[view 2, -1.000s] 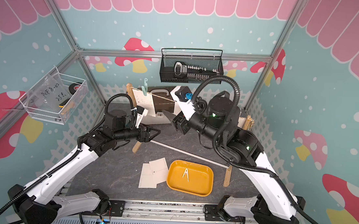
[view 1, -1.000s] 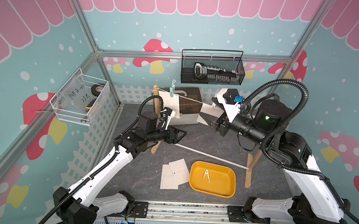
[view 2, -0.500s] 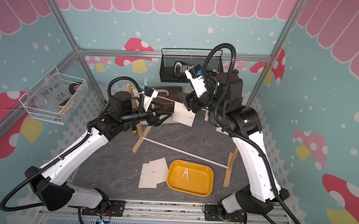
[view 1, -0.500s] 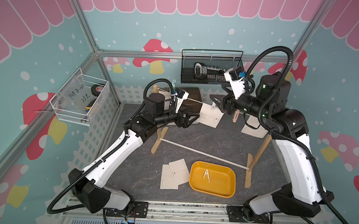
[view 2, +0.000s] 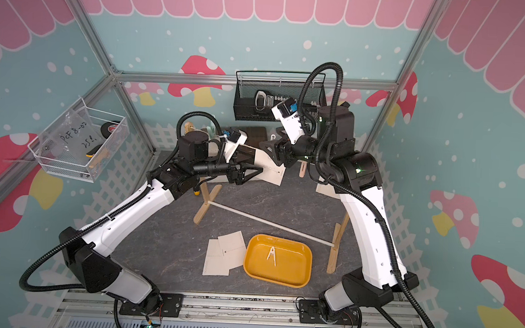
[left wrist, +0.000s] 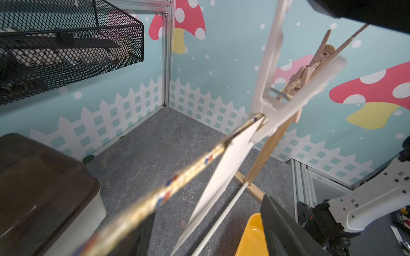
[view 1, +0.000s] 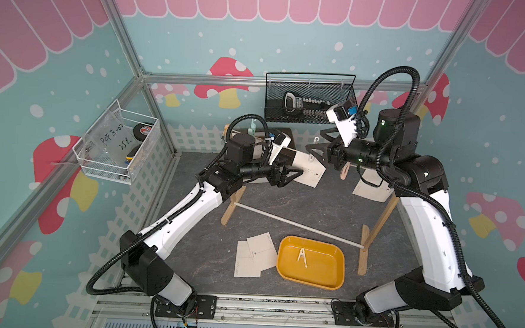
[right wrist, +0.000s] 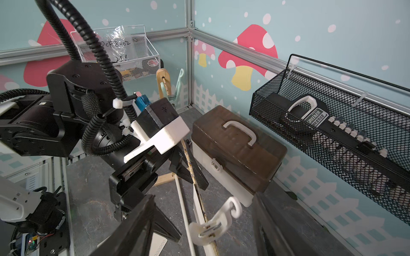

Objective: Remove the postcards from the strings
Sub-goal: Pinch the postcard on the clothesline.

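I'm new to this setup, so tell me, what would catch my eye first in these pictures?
At the string across the back of the table, the left gripper stands open around a hanging postcard, and the right gripper stands open astride the white clothespin pinning it. Nearer the front, a bright yellow tray holds one loose clothespin, with loose postcards lying flat beside it.

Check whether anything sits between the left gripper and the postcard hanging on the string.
Nothing visible does. The left gripper is open, with the postcard right at its jaws. The white clothespin pins that card to the string, and the open right gripper straddles the pin.
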